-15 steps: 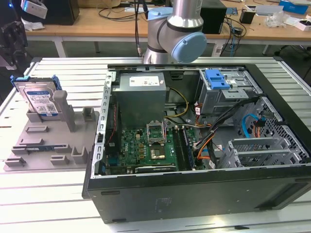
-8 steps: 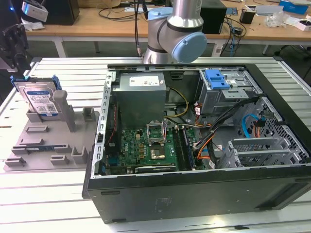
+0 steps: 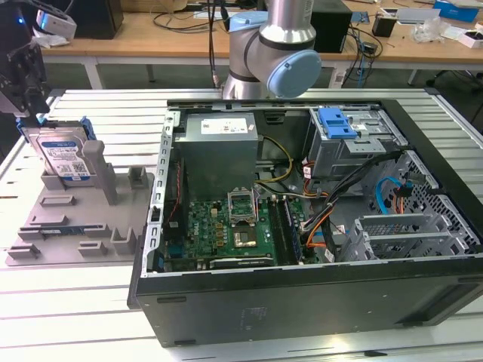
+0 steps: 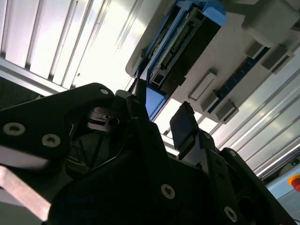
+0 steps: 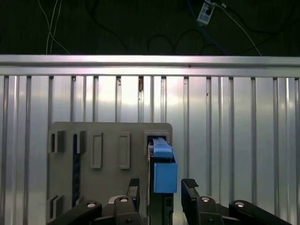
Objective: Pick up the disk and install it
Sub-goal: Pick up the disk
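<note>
Pick-up step: gripper [image 5: 161,187] released, fingers [image 5: 190,187] straddling disk [image 5: 163,171] upright in grey holder [image 3: 83,226], exterior view's left. Not gripped yet; likely needs centred squeeze.

You see the disk [image 3: 63,154] as a silver face with a white-and-blue label, edged by its bright blue frame; in the first wrist view that frame reads as one solid blue block. Your gripper [image 3: 29,113] is matt black all over, dotted with silvery screw heads in both wrist views. The holder tray [image 3: 83,226] is plain pale grey. The table [image 3: 83,317] is silver, striped with ribs. The computer case [image 3: 302,309] is black, its motherboard [image 3: 226,226] green, its cables [image 3: 321,220] orange. A blue bracket [image 3: 336,123] tops the grey drive cage [image 3: 362,151]. The arm [image 3: 290,30] is silver with a pale blue joint cap.
</note>
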